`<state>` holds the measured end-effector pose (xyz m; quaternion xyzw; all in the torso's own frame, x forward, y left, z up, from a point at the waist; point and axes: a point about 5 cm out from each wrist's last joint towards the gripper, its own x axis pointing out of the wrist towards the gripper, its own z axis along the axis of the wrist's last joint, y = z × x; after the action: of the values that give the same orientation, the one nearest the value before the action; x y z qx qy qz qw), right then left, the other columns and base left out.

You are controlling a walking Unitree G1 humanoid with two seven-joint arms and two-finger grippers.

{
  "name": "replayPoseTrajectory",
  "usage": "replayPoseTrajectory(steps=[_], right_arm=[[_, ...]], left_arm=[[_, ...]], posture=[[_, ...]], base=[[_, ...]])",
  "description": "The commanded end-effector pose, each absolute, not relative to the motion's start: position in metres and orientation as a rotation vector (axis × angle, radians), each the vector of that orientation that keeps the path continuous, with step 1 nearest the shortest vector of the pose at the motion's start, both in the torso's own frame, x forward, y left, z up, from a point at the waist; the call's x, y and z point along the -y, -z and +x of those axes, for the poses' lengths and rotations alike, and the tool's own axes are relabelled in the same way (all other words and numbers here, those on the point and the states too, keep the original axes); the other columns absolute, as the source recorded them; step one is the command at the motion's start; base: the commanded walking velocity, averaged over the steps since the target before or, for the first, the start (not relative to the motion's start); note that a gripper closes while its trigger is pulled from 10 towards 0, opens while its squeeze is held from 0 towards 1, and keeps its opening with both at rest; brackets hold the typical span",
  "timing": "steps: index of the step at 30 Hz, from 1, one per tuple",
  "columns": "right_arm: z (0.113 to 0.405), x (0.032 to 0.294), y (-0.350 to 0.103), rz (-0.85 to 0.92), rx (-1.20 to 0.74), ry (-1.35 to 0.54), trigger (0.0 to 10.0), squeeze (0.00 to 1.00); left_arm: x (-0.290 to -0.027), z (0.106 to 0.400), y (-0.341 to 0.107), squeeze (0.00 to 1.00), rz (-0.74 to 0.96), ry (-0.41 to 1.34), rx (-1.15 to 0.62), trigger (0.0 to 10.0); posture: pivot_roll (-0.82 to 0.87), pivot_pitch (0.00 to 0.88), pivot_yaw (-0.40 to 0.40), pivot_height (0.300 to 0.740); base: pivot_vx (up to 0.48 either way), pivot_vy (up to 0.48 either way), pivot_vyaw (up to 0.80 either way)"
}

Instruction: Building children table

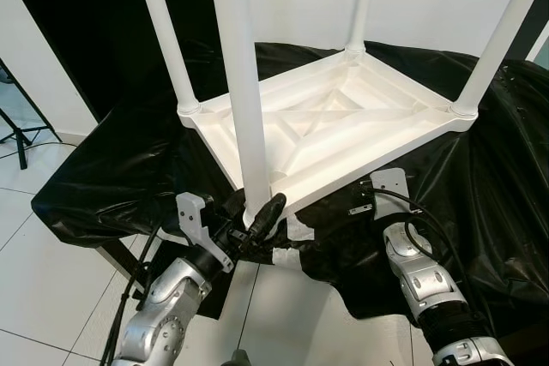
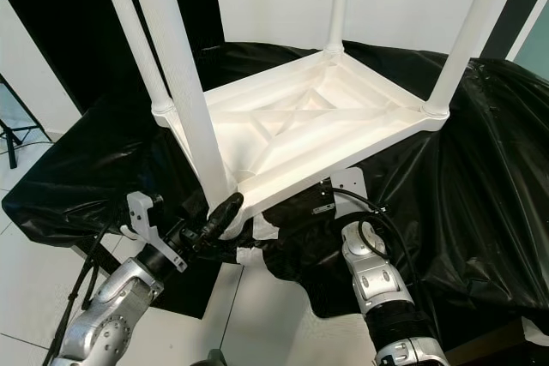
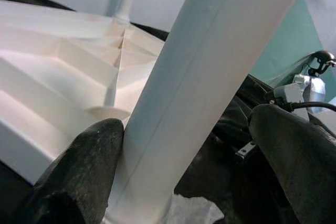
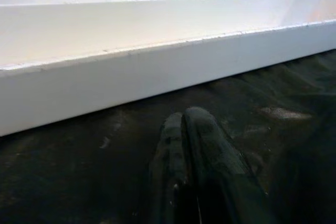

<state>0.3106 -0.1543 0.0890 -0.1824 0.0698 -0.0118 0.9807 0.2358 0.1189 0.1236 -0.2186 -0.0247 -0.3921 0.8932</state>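
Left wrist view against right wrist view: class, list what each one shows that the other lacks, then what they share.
Left wrist: two black fingers spread either side of a white table leg, one touching it, at its socket in the upside-down tabletop. Right wrist: two fingers pressed together over the black sheet, short of the tabletop's long side wall, holding nothing. Both: the white tabletop's ribbed underside and the black sheet beneath it.

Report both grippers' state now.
Left gripper: open around the near table leg.
Right gripper: shut, empty, beside the tabletop.
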Motion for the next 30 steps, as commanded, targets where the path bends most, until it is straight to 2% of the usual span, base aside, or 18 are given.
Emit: replayPoseTrajectory(steps=[1, 2, 3, 4, 12, 18, 21, 30], right_arm=[[0.313, 0.16, -0.088, -0.376, -0.163, 0.059, 10.0, 0.0], [0.313, 0.16, -0.088, -0.376, -0.163, 0.059, 10.0, 0.0], [0.315, 0.163, -0.089, -0.375, -0.165, 0.08, 10.0, 0.0], [0.316, 0.164, -0.089, -0.375, -0.164, 0.088, 10.0, 0.0], [0.318, 0.18, -0.091, -0.379, -0.185, 0.207, 10.0, 0.0], [0.325, 0.192, -0.093, -0.396, -0.197, 0.245, 10.0, 0.0], [0.342, 0.205, -0.102, -0.438, -0.192, 0.263, 10.0, 0.0], [0.364, 0.208, -0.111, -0.474, -0.217, 0.219, 10.0, 0.0]], left_arm=[[-0.11, 0.224, -0.116, 0.0, -0.427, 1.138, 0.078, 10.0], [-0.11, 0.224, -0.116, 0.0, -0.427, 1.138, 0.078, 10.0], [-0.117, 0.238, -0.104, 0.0, -0.356, 0.999, 0.06, 10.0], [-0.12, 0.244, -0.1, 0.0, -0.331, 0.944, 0.053, 10.0], [-0.126, 0.268, -0.076, 0.0, -0.14, 0.732, -0.001, 10.0], [-0.117, 0.272, -0.079, 0.0, -0.158, 0.771, 0.039, 10.0], [-0.111, 0.275, -0.08, 0.0, -0.156, 0.809, 0.065, 10.0], [-0.109, 0.27, -0.082, 0.0, -0.175, 0.85, 0.1, 10.0]], posture=[[0.05, 0.0, 0.034, 0.74], [0.05, 0.0, 0.034, 0.74], [0.05, 0.0, 0.033, 0.74], [0.05, 0.0, 0.033, 0.74], [0.04, 0.0, 0.033, 0.74], [0.04, 0.0, 0.039, 0.74], [0.04, 0.0, 0.042, 0.74], [0.08, 0.0, 0.021, 0.74]], base=[[0.0, 0.0, 0.0], [0.0, 0.0, 0.0], [0.0, 0.0, 0.0], [0.0, 0.0, 0.0], [0.0, 0.0, 0.0], [0.0, 0.0, 0.0], [0.0, 0.0, 0.0], [0.0, 0.0, 0.0]])
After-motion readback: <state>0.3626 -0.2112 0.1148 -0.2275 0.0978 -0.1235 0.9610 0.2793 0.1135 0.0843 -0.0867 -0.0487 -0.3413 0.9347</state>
